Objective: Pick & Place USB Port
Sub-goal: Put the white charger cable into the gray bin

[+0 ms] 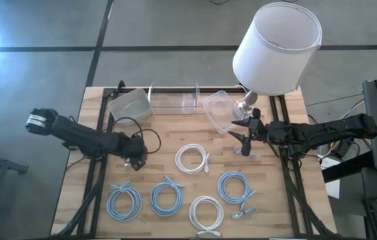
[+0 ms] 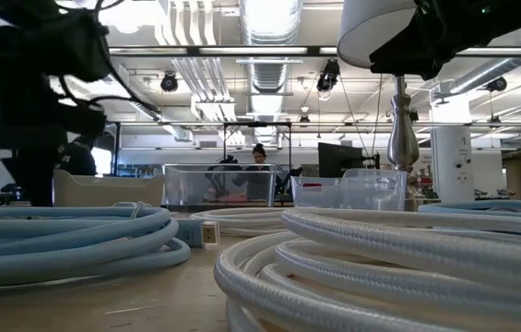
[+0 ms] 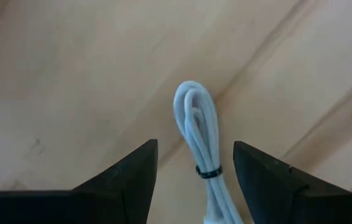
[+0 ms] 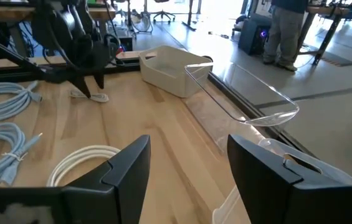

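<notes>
Spanning pale wood, table (image 1: 95, 200) strewn with coiled cables (image 1: 168, 198), open office beyond, left fingers (image 3: 132, 180) wide astride white cable (image 3: 197, 124), right fingers (image 4: 126, 168) wide.

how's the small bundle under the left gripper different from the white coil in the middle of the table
The small bundle is folded into a narrow hank cinched by a dark tie; the white coil lies in an open round loop. The bundle sits between the open left gripper fingers; the coil lies clear of both grippers. Both are white cables on the wooden table.
</notes>
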You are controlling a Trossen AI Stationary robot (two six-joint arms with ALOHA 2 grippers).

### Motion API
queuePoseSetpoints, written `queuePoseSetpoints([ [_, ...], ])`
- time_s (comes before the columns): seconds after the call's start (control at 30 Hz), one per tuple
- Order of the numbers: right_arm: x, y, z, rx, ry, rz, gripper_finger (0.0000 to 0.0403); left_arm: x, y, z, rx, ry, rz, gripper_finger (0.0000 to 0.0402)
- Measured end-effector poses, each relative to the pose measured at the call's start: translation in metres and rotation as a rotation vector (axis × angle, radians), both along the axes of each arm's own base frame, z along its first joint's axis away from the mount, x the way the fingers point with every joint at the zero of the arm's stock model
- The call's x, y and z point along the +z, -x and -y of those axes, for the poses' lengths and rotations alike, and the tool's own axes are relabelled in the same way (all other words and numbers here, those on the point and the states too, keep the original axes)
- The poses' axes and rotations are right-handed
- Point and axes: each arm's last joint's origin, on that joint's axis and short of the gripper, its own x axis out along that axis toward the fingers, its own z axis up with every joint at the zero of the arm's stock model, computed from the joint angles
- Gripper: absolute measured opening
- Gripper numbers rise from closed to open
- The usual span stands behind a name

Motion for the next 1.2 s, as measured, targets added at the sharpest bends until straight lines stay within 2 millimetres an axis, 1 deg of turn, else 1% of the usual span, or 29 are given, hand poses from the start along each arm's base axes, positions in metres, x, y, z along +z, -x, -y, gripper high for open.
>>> queuePoseSetpoints([
  [0.17, -0.001, 0.000, 0.000, 0.001, 0.001, -0.003, 0.0210, -0.012, 0.000, 0.000, 0.009, -0.004, -0.053, 0.0213],
  [0.23, -0.001, 0.000, 0.000, 0.001, 0.001, -0.003, 0.0210, -0.014, -0.001, 0.000, 0.005, -0.002, -0.062, 0.0211],
  [0.33, -0.001, 0.000, 0.000, 0.001, 0.001, -0.003, 0.0210, -0.017, -0.002, 0.001, 0.001, 0.006, -0.075, 0.0197],
  [0.43, -0.001, 0.000, 0.000, 0.001, 0.001, -0.003, 0.0210, -0.017, -0.002, 0.001, 0.000, 0.016, -0.072, 0.0165],
  [0.7, -0.001, 0.000, 0.000, 0.001, 0.001, -0.004, 0.0210, -0.012, -0.003, 0.002, -0.025, 0.039, -0.013, 0.0050],
  [0.8, -0.001, 0.000, 0.000, 0.000, 0.001, -0.004, 0.0210, -0.011, -0.007, 0.002, -0.021, 0.020, 0.037, 0.0026],
  [0.9, -0.001, 0.000, 0.000, 0.000, 0.001, -0.001, 0.0210, -0.009, -0.011, 0.002, -0.016, -0.003, 0.085, 0.0026],
  [0.97, 0.000, -0.001, 0.000, 0.000, 0.001, 0.002, 0.0210, -0.003, -0.016, 0.002, -0.012, -0.024, 0.120, 0.0031],
  [1.07, 0.000, -0.001, 0.000, 0.001, 0.002, 0.001, 0.0210, 0.008, -0.025, 0.002, -0.035, -0.074, 0.162, 0.0043],
  [1.2, 0.000, -0.001, 0.000, 0.006, 0.022, -0.006, 0.0210, 0.030, -0.038, 0.001, -0.087, -0.183, 0.225, 0.0041],
])
